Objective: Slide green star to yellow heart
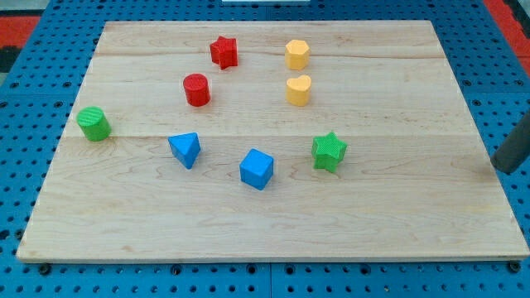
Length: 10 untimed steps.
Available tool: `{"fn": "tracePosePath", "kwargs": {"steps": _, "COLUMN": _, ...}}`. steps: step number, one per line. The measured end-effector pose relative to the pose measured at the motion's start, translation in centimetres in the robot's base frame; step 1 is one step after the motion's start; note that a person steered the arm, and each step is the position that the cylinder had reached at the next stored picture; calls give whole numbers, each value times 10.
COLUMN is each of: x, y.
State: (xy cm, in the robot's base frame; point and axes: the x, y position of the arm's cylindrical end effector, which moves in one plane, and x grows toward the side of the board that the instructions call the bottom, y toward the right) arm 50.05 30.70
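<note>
The green star (329, 151) lies on the wooden board (397, 215), right of the middle. The yellow heart (299, 89) sits above it and slightly to the left, about one block's gap away. My rod enters from the view's right edge, and my tip (503, 170) rests at the board's right edge, far to the right of the green star and touching no block.
A yellow hexagon (297, 54) sits just above the heart. A red star (224, 51) and a red cylinder (196, 89) are at the upper left. A green cylinder (93, 123) is at the far left. A blue triangle (185, 149) and a blue cube (257, 168) lie left of the green star.
</note>
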Motion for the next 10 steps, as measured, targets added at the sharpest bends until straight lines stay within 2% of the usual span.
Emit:
{"fn": "tracePosePath", "kwargs": {"steps": 4, "x": 0, "y": -76}}
{"fn": "tracePosePath", "kwargs": {"steps": 5, "x": -5, "y": -74}}
{"fn": "tracePosePath", "kwargs": {"steps": 6, "x": -12, "y": -31}}
{"fn": "tracePosePath", "kwargs": {"steps": 8, "x": -21, "y": 15}}
{"fn": "tracePosePath", "kwargs": {"steps": 9, "x": -21, "y": 15}}
{"fn": "tracePosePath", "kwargs": {"steps": 10, "x": -2, "y": -4}}
